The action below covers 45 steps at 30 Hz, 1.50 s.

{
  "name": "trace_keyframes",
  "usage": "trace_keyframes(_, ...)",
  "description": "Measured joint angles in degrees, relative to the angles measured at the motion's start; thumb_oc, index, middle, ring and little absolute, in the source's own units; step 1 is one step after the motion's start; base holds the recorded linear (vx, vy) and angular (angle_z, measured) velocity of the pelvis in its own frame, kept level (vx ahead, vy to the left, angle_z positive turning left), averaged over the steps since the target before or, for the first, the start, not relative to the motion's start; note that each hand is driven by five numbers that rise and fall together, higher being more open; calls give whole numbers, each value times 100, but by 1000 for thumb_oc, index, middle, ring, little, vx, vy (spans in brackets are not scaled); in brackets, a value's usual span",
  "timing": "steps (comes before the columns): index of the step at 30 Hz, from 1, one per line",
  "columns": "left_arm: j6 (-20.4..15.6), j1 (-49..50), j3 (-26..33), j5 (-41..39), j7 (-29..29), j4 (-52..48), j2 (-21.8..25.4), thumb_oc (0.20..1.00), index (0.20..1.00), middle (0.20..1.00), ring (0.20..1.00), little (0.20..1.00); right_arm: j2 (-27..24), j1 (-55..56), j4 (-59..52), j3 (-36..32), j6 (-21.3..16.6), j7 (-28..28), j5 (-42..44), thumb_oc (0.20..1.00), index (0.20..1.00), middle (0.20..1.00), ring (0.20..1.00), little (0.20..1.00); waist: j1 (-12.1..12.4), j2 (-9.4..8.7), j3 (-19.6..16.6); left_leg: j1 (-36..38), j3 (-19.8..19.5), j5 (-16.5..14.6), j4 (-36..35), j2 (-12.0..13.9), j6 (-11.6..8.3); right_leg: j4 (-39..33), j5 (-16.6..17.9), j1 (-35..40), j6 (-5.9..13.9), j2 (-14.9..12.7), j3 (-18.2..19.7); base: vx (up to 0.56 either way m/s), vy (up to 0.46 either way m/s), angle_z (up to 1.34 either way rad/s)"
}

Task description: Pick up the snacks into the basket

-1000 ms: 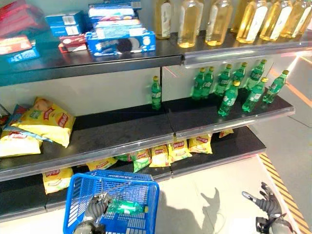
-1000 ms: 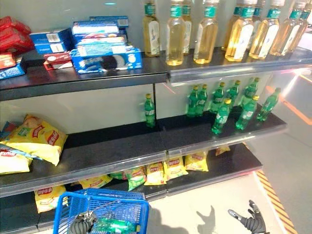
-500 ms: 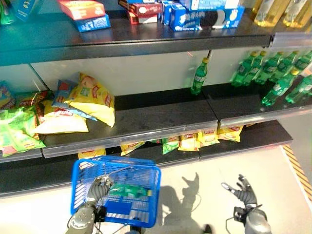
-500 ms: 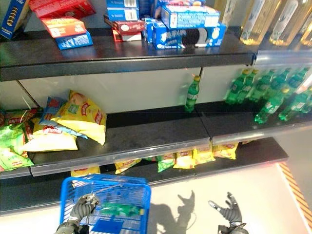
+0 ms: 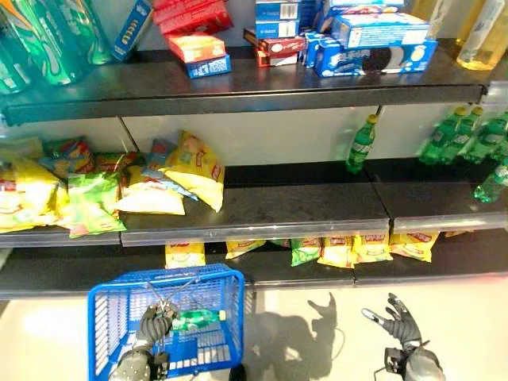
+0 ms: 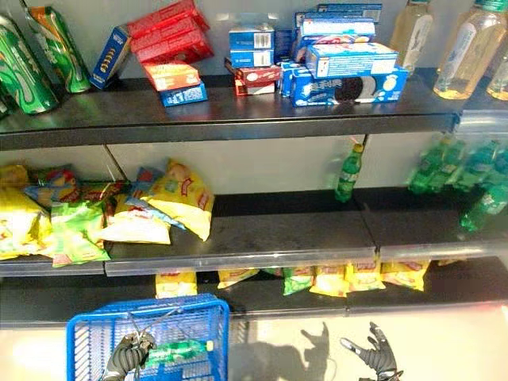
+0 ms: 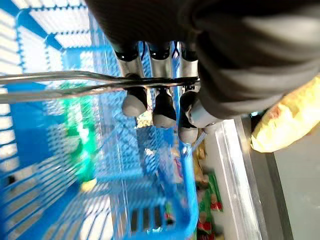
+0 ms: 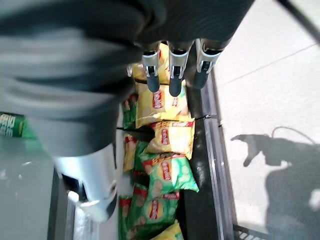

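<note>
A blue basket (image 5: 119,317) is held low in front of the shelves by the left hand (image 5: 153,325), whose fingers (image 7: 134,102) are curled round the wire handle (image 7: 60,85), as seen in the left wrist view. A green bottle (image 5: 194,320) lies inside the basket. The right hand (image 5: 401,325) hovers over the floor (image 5: 317,333) at the lower right, its fingers spread apart and nothing in it. The snacks are on the shelves: yellow and green chip bags (image 5: 178,171) are piled at the left of the middle shelf (image 5: 262,214), and a row of small yellow and green bags (image 5: 341,250) lies on the bottom shelf (image 5: 71,274) just behind the basket. Compared with half a second ago, the whole picture has shifted, so the camera has turned to the robot's left: more of the chip bags and large green packs (image 5: 40,40) on the top shelf (image 5: 238,87) are now seen, while the green bottles (image 5: 468,135) are pushed to the right edge. The left hand's hold on the basket handle is unchanged, and the right hand is still spread open.
</note>
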Motion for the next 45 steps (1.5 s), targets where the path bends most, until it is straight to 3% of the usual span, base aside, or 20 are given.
trace_keyframes(3,2,-134,-46,14,-15,32,-47,200,200,200,200,200,-148,96,44,-14,38,-14,-33,1000,1000,1000,1000,1000,-202,55,-13,257,-328,25,-952,476,-13,-25,79,-100,103,53,-36,62,343,24)
trace_keyframes(4,4,-227,-161,18,-14,111,-85,200,200,200,200,200,-239,137,57,-72,62,-23,-46,1000,1000,1000,1000,1000,-256,55,-6,277,-523,56,-1198,721,-93,-75,96,-105,244,28,224,107,386,29)
trace_keyframes(5,6,-232,-234,29,-20,117,-87,200,200,200,200,200,-298,131,57,-96,77,-53,-49,1000,1000,1000,1000,1000,-295,70,-9,297,-662,128,-1322,722,-110,-116,98,-90,360,32,377,111,447,3)
trace_keyframes(6,5,-204,-323,76,-24,116,-201,200,200,200,200,200,-483,100,55,-122,81,-57,-58,1000,1000,1000,1000,1000,-267,226,4,505,-812,400,-1400,827,-20,-239,212,-9,643,-2,577,88,466,-21)
trace_keyframes(7,6,-182,-369,72,-26,112,-217,200,200,200,200,200,-546,55,76,-116,82,-54,-75,1000,1000,1000,1000,1000,-272,286,-8,606,-798,210,-1435,818,-581,-329,281,39,791,-64,599,76,507,-29)
trace_keyframes(8,9,-290,-413,71,-35,124,-119,200,200,200,200,200,-398,1,101,-121,83,-52,-95,1000,1000,1000,1000,1000,-254,24,-3,546,-796,167,-1328,477,-561,-507,473,99,931,-431,608,76,496,-12)
trace_keyframes(10,8,-439,-422,66,-38,118,-2,200,200,200,200,200,-262,-10,106,10,88,-16,-106,1000,1000,1000,1000,1000,-225,-193,23,432,-755,0,-994,33,-301,-635,770,140,892,-801,565,92,491,-4)
trace_keyframes(14,-17,-478,-428,63,-46,2,240,200,200,200,200,200,-97,-56,3,-57,93,14,-194,1000,1000,1000,1000,1000,-130,-198,44,230,-489,-428,-335,-269,-49,-498,1108,57,837,-1101,576,27,484,-14)
trace_keyframes(15,-43,-524,-430,62,-35,2,327,200,200,200,200,200,-100,-129,5,-87,103,-11,-203,1000,1000,1000,1000,1000,-132,-186,66,-48,-411,-664,59,-367,119,-136,1133,-266,812,-1175,606,10,417,-41)
trace_keyframes(17,-62,-510,-424,70,-27,40,449,200,200,200,200,200,-96,-341,-18,6,123,-47,-200,1000,1000,1000,1000,1000,-54,-171,112,-205,-175,-695,234,-308,175,175,1307,-690,718,-1215,685,83,438,-55)
trace_keyframes(18,-16,-553,-433,75,-18,94,445,200,200,200,200,200,-28,-338,14,28,134,-50,-201,1000,1000,1000,1000,1000,-68,-182,124,-241,-31,-787,323,-362,270,174,1527,-779,495,-1159,598,128,468,-43)
trace_keyframes(19,-13,-509,-427,77,-16,116,435,200,200,200,200,200,36,-331,14,75,139,-41,-202,1000,1000,1000,1000,1000,-57,-187,137,-217,-106,-793,336,-350,299,309,1570,-835,456,-1107,564,96,350,-29)
trace_keyframes(21,-14,-476,-356,73,-2,94,502,200,200,200,200,200,86,-213,26,225,143,5,-200,1000,1000,1000,1000,1000,12,-200,133,-206,-170,-785,283,-320,304,414,1298,-854,593,-912,541,46,209,-6)
trace_keyframes(23,-16,-415,-145,72,57,58,564,200,200,200,200,200,115,-202,30,287,149,20,-200,1000,1000,1000,1000,1000,64,-416,18,-254,-209,-678,169,-345,276,173,831,-735,663,-768,226,44,101,7)
trace_keyframes(24,-8,-393,-63,72,90,70,603,200,200,200,200,200,113,-270,41,287,147,19,-197,1000,1000,1000,1000,1000,64,-463,25,-290,-220,-669,196,-426,256,-83,595,-565,878,-748,299,46,89,25)
trace_keyframes(27,-3,-385,20,72,148,51,535,200,200,200,200,200,77,-389,79,362,151,52,-201,1000,1000,1000,1000,1000,37,-352,58,-308,-386,-569,149,-383,131,-287,669,-440,903,-590,435,19,2,24)
trace_keyframes(29,1,-340,25,72,164,49,526,200,200,200,200,200,70,-438,63,470,151,105,-222,1000,1000,1000,1000,1000,167,-352,53,-159,-350,-463,-55,-338,90,-482,764,-329,869,-548,404,1,-10,-4)
trace_keyframes(38,2,-143,49,73,199,40,281,200,200,200,200,200,-177,-744,-47,940,237,194,-864,1000,1000,1000,1000,1000,163,-325,16,153,-499,96,-1044,-308,18,-1005,934,-73,824,-500,134,-14,-76,12)
trace_keyframes(42,2,-101,-8,71,164,-115,209,200,200,200,200,200,-445,-1219,-253,1356,352,181,-1215,1000,1000,1000,1000,1000,310,-301,29,132,-574,198,-1170,-216,-57,-1057,961,-100,767,-380,85,-96,-102,4)
trace_keyframes(45,-33,-188,-104,51,177,-494,216,200,200,200,200,200,-717,-2353,-261,1931,427,29,-1586,1000,1000,1000,1000,1000,422,-171,105,-246,-758,312,-1077,-157,-114,-1048,1002,-381,727,-281,20,-114,-86,7)
